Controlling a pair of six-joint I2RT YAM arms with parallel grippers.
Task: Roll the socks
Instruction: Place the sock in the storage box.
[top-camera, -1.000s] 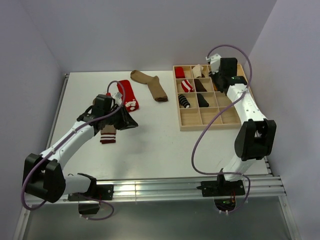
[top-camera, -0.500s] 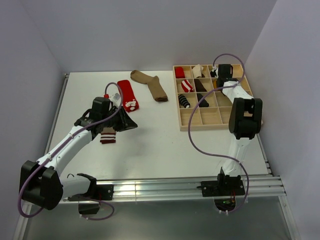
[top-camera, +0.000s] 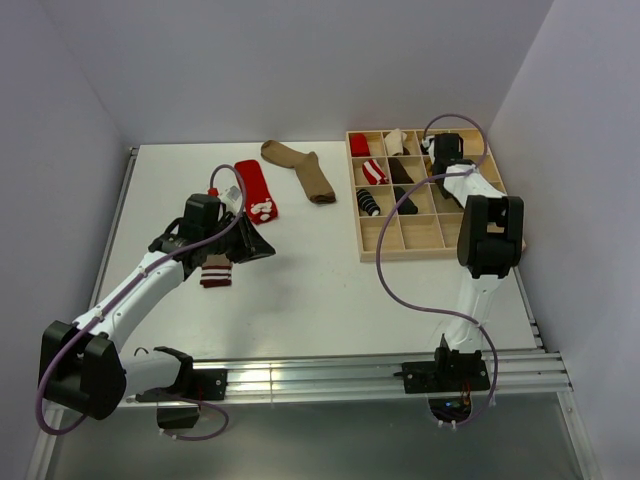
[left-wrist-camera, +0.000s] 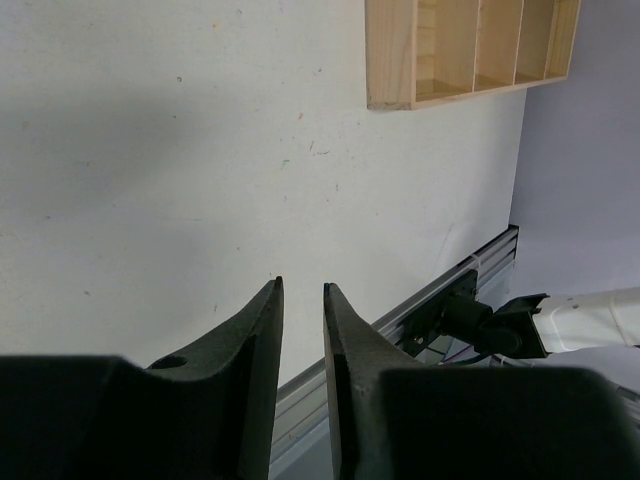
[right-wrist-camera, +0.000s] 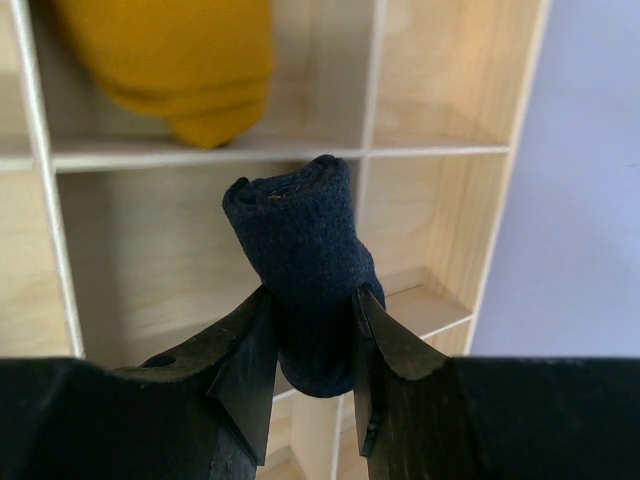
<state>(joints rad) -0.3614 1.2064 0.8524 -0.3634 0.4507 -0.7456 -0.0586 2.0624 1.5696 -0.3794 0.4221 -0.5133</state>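
My right gripper (right-wrist-camera: 310, 290) is shut on a rolled navy sock (right-wrist-camera: 300, 250) and holds it over the middle of the right half of the wooden tray (top-camera: 420, 254). From above, this gripper (top-camera: 443, 150) hides the sock. My left gripper (top-camera: 268, 249) hangs over bare table, its jaws nearly shut with nothing between them (left-wrist-camera: 302, 285). Just left of it lies the tan sock with the maroon-white striped cuff (top-camera: 215, 270). The red sock with the white motif (top-camera: 257, 190) and the plain brown sock (top-camera: 300, 170) lie flat further back.
The tray holds several rolled socks, among them a red one (top-camera: 360, 144), a striped one (top-camera: 373, 172) and a yellow one (right-wrist-camera: 190, 60). Its near row of compartments (left-wrist-camera: 450, 50) is bare wood. White walls close in on three sides.
The right arm has folded back, bringing its gripper and the navy sock lower over the tray and nearer its front. The left arm has shifted slightly and then held still.
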